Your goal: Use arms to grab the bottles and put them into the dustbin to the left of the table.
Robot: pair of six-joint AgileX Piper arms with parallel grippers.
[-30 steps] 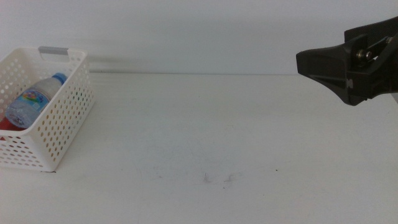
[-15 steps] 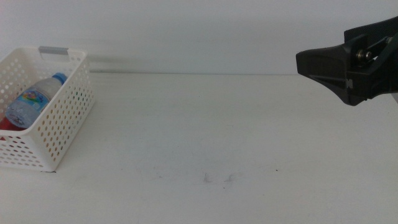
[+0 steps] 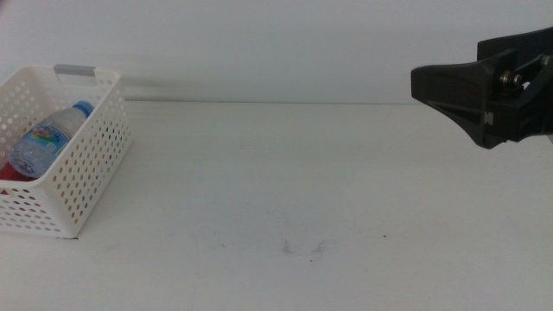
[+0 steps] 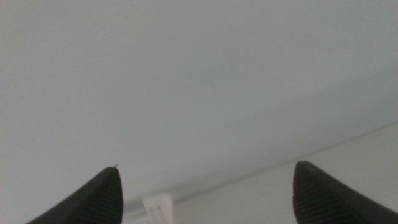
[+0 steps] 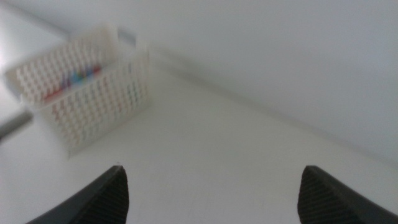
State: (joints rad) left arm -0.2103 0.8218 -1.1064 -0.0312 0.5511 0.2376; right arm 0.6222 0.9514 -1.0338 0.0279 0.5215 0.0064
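Both my jaws spread, empty | right gripper (image 5: 211,186) well apart from dustbin (image 3: 82,186) | water bottle (image 3: 47,138) inside, tilted, blue cap up, away from my jaws

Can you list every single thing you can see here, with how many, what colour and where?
Dustbin: one, white with holes in its sides and a grey handle bar, at the left end of the table.
Water bottle: one, clear with a blue cap, lying tilted inside the dustbin.
Red thing: one, only a bit shows under the water bottle in the dustbin; too hidden to say what it is.
Table: one, white, with small dark scuff marks near the front.
Right gripper: one, black, held above the right side of the table, fingers apart, holding nothing.
Left gripper: one, dark fingers apart, holding nothing; only in its own wrist view.
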